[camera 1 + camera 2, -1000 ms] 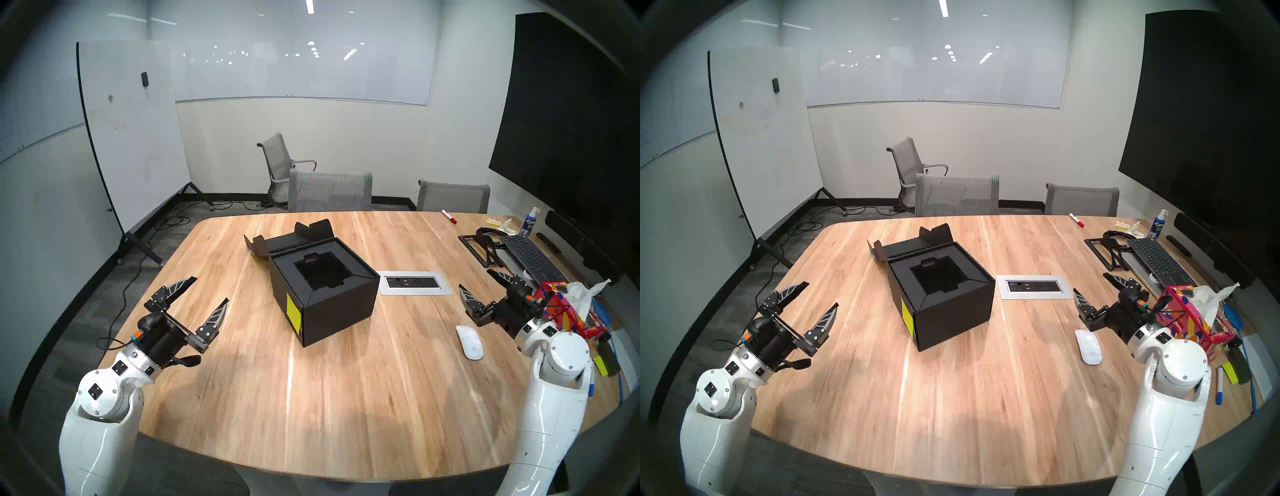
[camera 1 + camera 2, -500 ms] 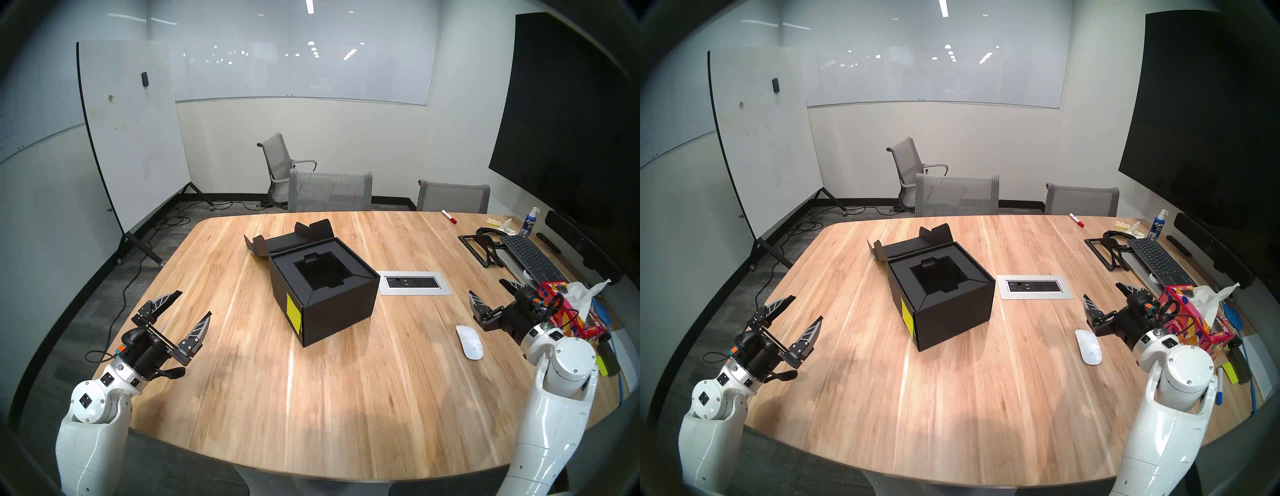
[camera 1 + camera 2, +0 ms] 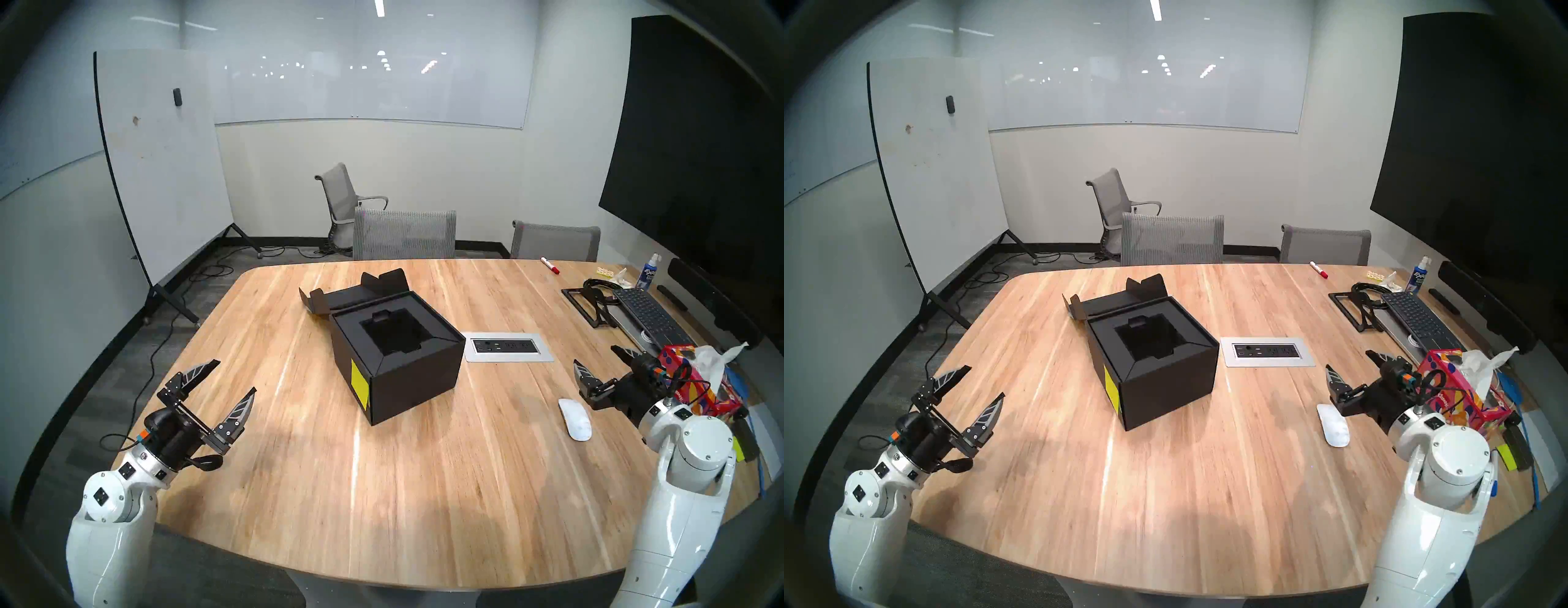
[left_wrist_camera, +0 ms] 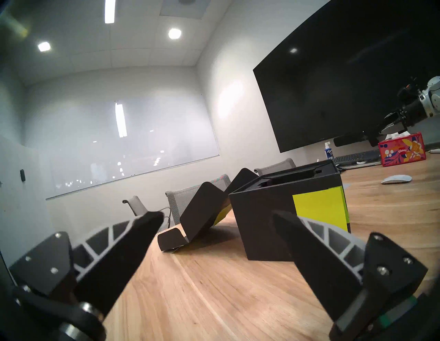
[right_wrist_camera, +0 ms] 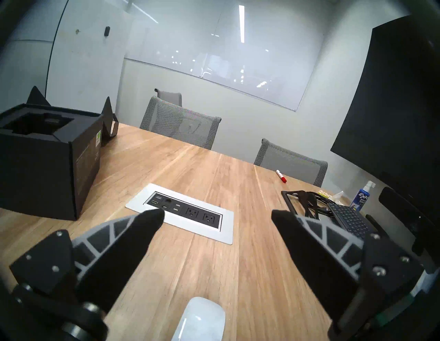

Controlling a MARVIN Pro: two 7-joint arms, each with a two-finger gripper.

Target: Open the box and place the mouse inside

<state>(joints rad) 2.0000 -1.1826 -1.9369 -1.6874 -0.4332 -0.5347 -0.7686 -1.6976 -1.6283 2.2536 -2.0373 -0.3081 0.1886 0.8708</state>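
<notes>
The black box stands mid-table with its flap lid folded back to the far left and its recessed well showing. A yellow sticky note is on its near-left face. The white mouse lies on the table at the right, just left of my right wrist. My right gripper hovers open just beyond the mouse, holding nothing. Far to the box's left, my left gripper is open and empty over the table's near-left part, pointing at the box.
A red floral tissue box sits right behind my right wrist. A power socket panel is set into the table between box and mouse. A keyboard, stand, spray bottle and red marker lie at the far right. Chairs stand behind the table.
My left arm has drawn back toward the near-left edge. The right gripper has shifted a little right and nearer, past the mouse. Both stay open; box and mouse have not moved.
</notes>
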